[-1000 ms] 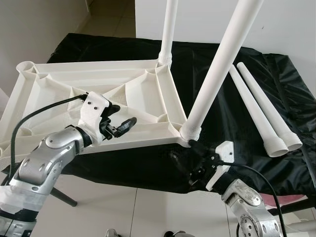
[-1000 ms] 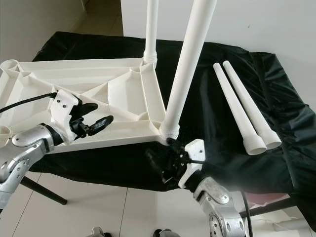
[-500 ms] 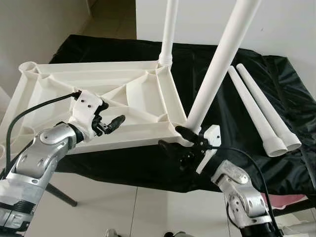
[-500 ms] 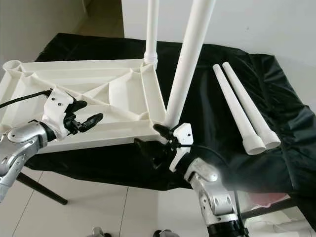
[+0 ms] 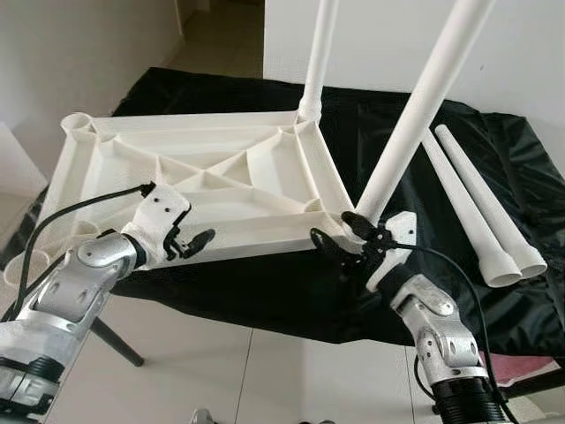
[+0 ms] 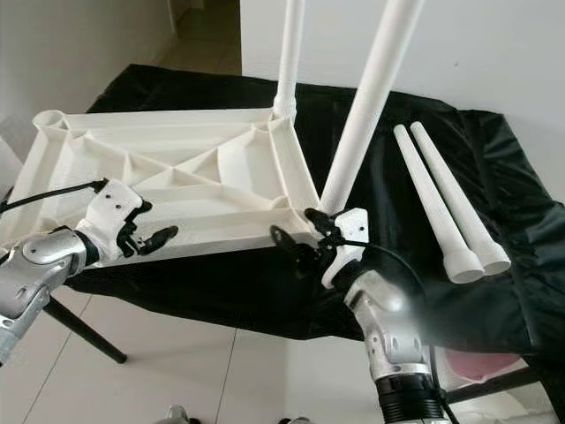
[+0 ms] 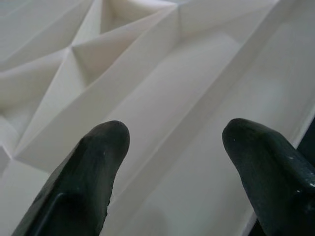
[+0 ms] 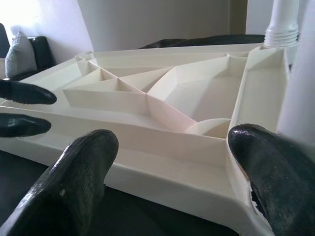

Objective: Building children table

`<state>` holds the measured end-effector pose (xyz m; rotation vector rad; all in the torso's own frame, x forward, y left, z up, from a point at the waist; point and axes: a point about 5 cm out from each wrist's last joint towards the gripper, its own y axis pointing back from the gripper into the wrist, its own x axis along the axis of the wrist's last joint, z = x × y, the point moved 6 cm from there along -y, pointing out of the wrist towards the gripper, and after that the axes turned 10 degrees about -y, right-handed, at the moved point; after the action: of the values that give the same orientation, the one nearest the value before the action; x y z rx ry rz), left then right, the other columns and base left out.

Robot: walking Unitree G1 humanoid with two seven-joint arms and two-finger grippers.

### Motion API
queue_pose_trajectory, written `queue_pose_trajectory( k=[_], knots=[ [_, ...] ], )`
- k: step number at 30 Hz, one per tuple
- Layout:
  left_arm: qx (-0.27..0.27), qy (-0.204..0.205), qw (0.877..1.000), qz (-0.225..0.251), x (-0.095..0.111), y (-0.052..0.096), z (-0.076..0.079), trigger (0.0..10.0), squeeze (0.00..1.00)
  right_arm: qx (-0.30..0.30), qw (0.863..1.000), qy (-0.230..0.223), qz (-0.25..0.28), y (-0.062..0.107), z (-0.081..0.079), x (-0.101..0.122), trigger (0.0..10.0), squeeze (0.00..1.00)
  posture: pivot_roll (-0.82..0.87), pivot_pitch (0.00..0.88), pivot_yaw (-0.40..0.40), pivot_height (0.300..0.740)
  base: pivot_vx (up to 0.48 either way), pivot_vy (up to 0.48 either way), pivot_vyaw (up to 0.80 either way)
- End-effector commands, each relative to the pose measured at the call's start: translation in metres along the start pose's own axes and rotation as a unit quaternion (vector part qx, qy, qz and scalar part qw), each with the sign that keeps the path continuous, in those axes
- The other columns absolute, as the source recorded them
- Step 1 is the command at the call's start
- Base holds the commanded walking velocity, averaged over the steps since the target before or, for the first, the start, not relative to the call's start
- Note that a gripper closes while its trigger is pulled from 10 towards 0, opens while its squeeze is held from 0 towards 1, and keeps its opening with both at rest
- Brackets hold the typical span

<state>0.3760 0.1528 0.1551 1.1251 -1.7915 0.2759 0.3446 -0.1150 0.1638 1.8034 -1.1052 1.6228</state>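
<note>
A white ribbed tabletop (image 5: 212, 168) lies upside down on a black cloth (image 5: 530, 177). Two white legs stand in it: one in the near right corner (image 5: 415, 115), one in the far right corner (image 5: 316, 62). Two loose legs (image 5: 472, 212) lie side by side on the cloth to the right. My left gripper (image 5: 192, 245) is open at the tabletop's near rim, its fingers (image 7: 98, 162) spread over the ribs. My right gripper (image 5: 340, 234) is open at the near right corner, beside the base of the near leg, holding nothing. Its wrist view looks across the tabletop (image 8: 187, 98).
The cloth-covered table's front edge overhangs a pale tiled floor (image 5: 229, 371). A white wall (image 5: 380, 35) stands behind. A dark stand leg (image 5: 115, 340) slants under the left side. Something pink (image 5: 530, 367) shows at the lower right.
My right gripper moved a short way over the cloth to the near right corner of the tabletop. My left gripper drew back toward the near rim. The camera also shifted.
</note>
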Motion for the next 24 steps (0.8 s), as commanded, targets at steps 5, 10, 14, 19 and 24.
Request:
queue_pose_trajectory(
  k=[5, 10, 14, 19, 24],
  knots=[
    [-0.003, -0.019, 1.000, -0.010, -0.001, -0.009, -0.006, 10.0, 0.00, 0.013, 1.000, -0.010, 0.011, -0.001, -0.013, 0.000, 10.0, 0.00, 0.05, 0.077, -0.010, 0.740, 0.000, 0.000, 0.00],
    [0.003, -0.020, 1.000, -0.009, 0.002, -0.012, -0.012, 10.0, 0.00, 0.023, 0.999, -0.025, 0.021, -0.004, -0.022, 0.002, 10.0, 0.00, 0.05, 0.079, -0.011, 0.740, 0.000, 0.000, 0.00],
    [0.007, -0.013, 1.000, -0.013, 0.002, -0.019, -0.017, 10.0, 0.00, 0.016, 0.999, -0.026, 0.033, -0.005, -0.032, 0.001, 10.0, 0.00, 0.05, 0.086, -0.011, 0.740, 0.000, 0.000, 0.00],
    [-0.012, -0.006, 1.000, -0.011, 0.003, -0.025, -0.012, 10.0, 0.00, 0.011, 0.998, -0.036, 0.044, -0.007, -0.037, 0.004, 10.0, 0.00, 0.05, 0.093, -0.008, 0.740, 0.000, 0.000, 0.00],
    [-0.034, 0.003, 0.999, -0.005, 0.005, -0.031, -0.004, 10.0, 0.00, 0.005, 0.998, -0.035, 0.051, -0.008, -0.038, 0.007, 10.0, 0.00, 0.04, 0.096, -0.005, 0.740, 0.000, 0.000, 0.00]
  ],
)
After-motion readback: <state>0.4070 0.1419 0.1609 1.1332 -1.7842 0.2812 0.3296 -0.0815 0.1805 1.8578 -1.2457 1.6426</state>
